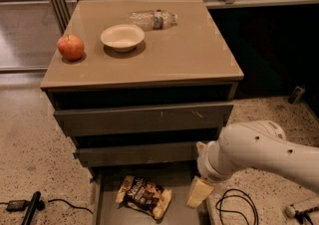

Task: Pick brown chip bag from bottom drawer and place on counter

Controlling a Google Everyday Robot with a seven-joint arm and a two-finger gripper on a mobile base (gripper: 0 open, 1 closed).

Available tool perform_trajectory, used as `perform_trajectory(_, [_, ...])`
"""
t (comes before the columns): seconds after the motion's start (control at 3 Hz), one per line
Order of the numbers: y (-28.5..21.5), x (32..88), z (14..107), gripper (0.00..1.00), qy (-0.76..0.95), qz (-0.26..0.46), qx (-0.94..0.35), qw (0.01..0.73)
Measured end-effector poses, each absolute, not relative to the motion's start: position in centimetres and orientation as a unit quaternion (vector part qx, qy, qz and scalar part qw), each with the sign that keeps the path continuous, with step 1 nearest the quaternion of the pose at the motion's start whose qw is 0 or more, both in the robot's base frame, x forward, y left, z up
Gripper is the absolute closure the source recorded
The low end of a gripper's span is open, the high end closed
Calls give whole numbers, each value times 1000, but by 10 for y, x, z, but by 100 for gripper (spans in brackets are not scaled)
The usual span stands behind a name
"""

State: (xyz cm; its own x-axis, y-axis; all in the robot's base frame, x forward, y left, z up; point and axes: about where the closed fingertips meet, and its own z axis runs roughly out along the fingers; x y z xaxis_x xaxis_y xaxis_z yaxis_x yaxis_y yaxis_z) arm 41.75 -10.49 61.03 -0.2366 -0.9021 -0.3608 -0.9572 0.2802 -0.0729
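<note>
The brown chip bag lies flat in the open bottom drawer, near its left-middle, dark brown with tan ends. My gripper hangs at the end of the white arm over the drawer's right side, just right of the bag and apart from it. The tan counter tops the grey cabinet above.
On the counter stand a red apple, a white bowl and a clear plastic bottle lying on its side. Two shut drawers sit above the open one. Black cables and a black tool lie on the floor.
</note>
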Motion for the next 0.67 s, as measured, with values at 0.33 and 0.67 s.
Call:
perform_trajectory(0.33, [-114, 425, 582, 0, 784, 98, -573, 219])
perform_trajectory(0.67, [-122, 439, 570, 0, 761, 109, -575, 281])
